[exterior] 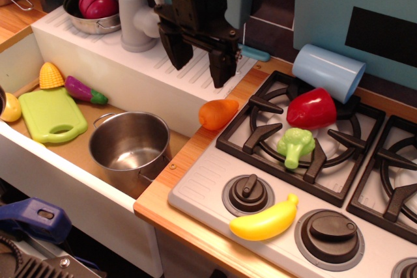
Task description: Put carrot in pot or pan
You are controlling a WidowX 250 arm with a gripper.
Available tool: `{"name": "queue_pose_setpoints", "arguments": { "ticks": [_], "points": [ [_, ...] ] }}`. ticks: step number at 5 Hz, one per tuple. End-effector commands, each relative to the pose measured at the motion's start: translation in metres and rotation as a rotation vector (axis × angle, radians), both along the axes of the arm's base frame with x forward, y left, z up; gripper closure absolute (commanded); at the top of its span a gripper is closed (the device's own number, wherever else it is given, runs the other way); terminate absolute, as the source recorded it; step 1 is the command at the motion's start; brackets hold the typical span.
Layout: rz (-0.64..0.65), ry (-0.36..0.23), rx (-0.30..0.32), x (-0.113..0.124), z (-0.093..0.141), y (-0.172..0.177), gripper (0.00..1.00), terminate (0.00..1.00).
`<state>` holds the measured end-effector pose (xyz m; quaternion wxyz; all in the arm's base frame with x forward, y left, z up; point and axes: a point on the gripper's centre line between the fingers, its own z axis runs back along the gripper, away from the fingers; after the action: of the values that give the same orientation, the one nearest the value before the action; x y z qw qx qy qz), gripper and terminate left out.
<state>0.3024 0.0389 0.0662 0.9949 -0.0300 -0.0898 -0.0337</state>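
We see the gripper [199, 63] spread wide and empty at upper centre, above the carrot [217, 113]; the carrot lies mid-frame on the wooden counter edge, between the sink wall and the stove [215, 180]; the pot [130, 150] stands empty at lower left. We judge the rounded, glossy toy could roll or squirt from the fingers toward the burner grate [260, 136]; we read no writing or brand anywhere.

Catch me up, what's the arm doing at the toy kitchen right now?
The pincer hangs open and empty above the white drainboard, just up and left of the stubby orange carrot. The carrot lies on the wooden counter edge beside the stove, untouched. The steel pot sits empty in the sink below.
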Motion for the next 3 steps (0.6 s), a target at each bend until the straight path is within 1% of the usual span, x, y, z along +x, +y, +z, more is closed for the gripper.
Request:
{"name": "queue_pose_setpoints", "arguments": {
  "ticks": [1,3],
  "points": [
    [0.013,-0.011,-0.017,0.003,-0.005,-0.006,0.00,0.00],
    [0.021,-0.028,-0.049,-0.005,-0.029,-0.008,0.00,0.00]
  ]
}}
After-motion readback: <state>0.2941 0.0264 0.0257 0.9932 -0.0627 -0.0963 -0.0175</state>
